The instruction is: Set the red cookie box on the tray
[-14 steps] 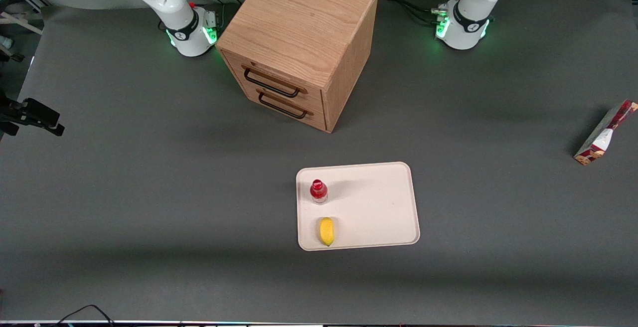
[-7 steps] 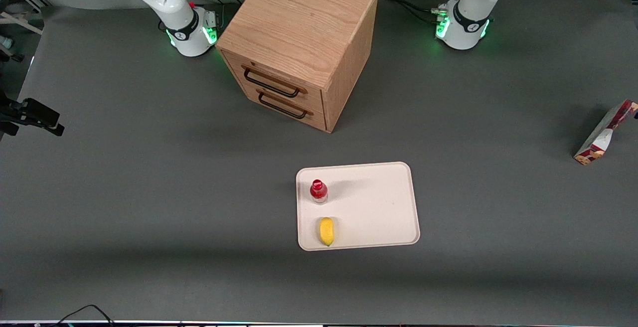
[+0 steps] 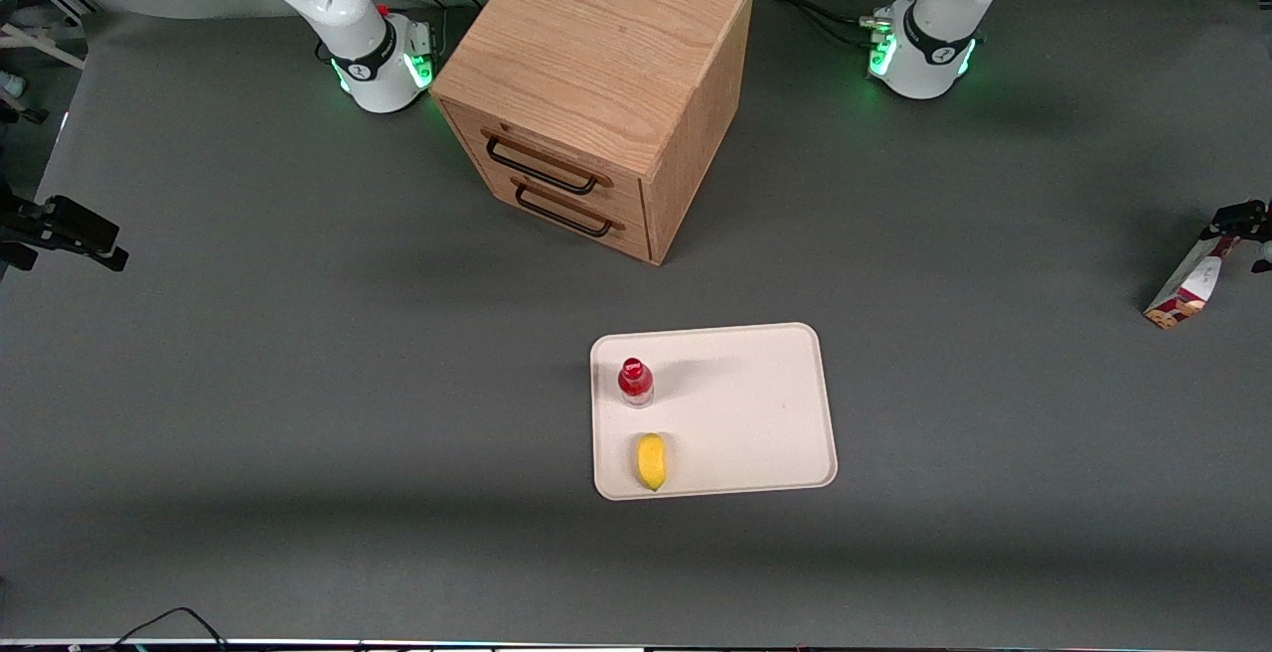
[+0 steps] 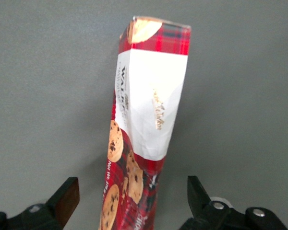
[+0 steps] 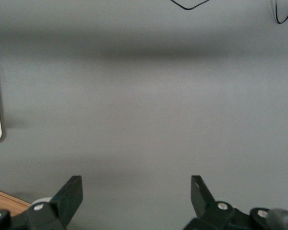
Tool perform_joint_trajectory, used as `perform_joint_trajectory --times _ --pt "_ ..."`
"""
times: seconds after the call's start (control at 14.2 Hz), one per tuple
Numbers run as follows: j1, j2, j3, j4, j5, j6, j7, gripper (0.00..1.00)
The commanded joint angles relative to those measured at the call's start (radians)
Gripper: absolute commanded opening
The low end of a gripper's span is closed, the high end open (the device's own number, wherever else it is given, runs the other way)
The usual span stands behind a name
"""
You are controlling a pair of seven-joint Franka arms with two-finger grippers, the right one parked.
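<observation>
One arm has just arrived: the gripper (image 4: 133, 201), absent a second ago, now straddles the red cookie box (image 4: 144, 124) at the working arm's end of the table, fingers (image 4: 67, 199) apart, well away from the tray (image 3: 755, 404). Closing looks next.

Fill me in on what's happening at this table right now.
The left arm's hand, fingers open, hangs over the red cookie box at the working arm's end of the table, one finger on either side of it, not yet gripping. The box is off the tray, which lies nearer the front camera than the wooden drawer cabinet and holds a red-capped bottle and a yellow fruit.
</observation>
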Motion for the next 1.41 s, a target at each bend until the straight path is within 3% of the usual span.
perform_joint_trajectory --times 0.0,0.07,0.14,0.56,0.85,1.06,1.2,1.34 --pt "-0.009 -0.009 0.011 -0.054 -0.042 0.062 0.057 0.53" --pt "-0.009 -0.011 0.011 -0.054 -0.045 0.062 0.057 0.23" --pt "-0.009 -0.009 0.011 -0.053 -0.055 0.052 0.055 0.00" --pt "-0.011 -0.022 0.011 0.028 -0.068 -0.063 0.024 0.00" --pt "-0.015 -0.028 0.034 0.267 -0.044 -0.385 -0.124 0.00" --pt "-0.026 -0.038 0.031 0.517 0.039 -0.673 -0.361 0.00" --pt "-0.044 -0.051 0.014 0.660 0.054 -0.834 -0.529 0.00" --pt "-0.049 -0.074 -0.056 0.780 0.082 -0.948 -0.717 0.00"
